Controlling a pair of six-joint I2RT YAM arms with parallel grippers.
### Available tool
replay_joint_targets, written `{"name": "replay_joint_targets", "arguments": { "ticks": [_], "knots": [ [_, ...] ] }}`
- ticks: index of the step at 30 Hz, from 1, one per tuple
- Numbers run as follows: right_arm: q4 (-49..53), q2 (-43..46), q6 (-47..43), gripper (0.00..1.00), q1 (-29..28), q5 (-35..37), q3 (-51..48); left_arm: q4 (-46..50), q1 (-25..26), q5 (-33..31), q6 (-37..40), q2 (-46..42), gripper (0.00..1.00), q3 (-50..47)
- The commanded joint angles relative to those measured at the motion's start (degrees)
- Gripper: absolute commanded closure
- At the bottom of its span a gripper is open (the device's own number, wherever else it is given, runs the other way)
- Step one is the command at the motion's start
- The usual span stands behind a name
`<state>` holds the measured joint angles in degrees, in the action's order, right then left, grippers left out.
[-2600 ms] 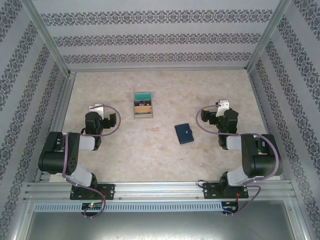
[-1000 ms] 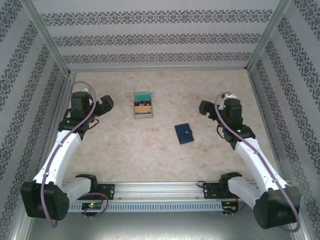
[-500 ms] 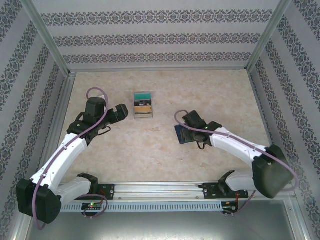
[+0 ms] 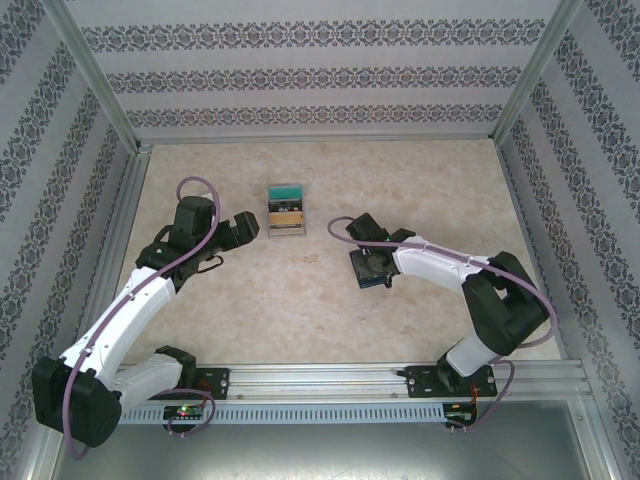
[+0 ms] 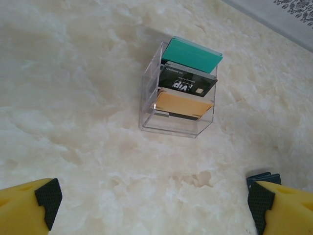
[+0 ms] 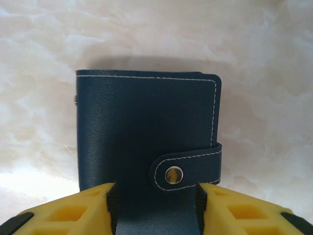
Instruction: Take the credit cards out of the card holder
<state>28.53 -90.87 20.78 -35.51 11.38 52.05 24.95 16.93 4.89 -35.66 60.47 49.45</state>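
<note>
Hovering: right end effector (image 6: pixel 156 208) is lining up, released, over snapped-shut card holder (image 6: pixel 146 117), likely for unsnapping.
Spare: left end effector (image 5: pixel 151 205) is hanging released.

Navy card holder (image 6: pixel 146 127) lies flat on the table (image 6: pixel 264 73), folded shut, tab snapped, under my right gripper (image 6: pixel 155 205).
</note>
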Motion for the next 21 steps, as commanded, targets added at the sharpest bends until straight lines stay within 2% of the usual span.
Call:
{"name": "replay_joint_targets", "arguments": {
  "ticks": [1, 9, 12, 21],
  "knots": [
    [0.96, -1.44, -1.21, 0.52, 0.55, 1.71, 0.95, 1.64, 0.85, -1.1, 0.07, -1.27, 0.0, 0.47],
    [0.23, -4.84, -2.07, 0.56, 2.71, -0.55, 1.9, 2.03, 0.86, -1.23, 0.34, -0.94, 0.01, 0.9],
    [0.36, -5.96, -1.93, 0.65, 3.07, -1.01, 2.17, 2.1, 0.84, -1.02, 0.48, -0.93, 0.0, 1.0],
    [4.64, -4.1, -1.34, 0.53, 2.65, 1.09, 5.42, 2.21, 0.91, -0.96, 0.51, -0.94, 0.0, 0.94]
  ]
}}
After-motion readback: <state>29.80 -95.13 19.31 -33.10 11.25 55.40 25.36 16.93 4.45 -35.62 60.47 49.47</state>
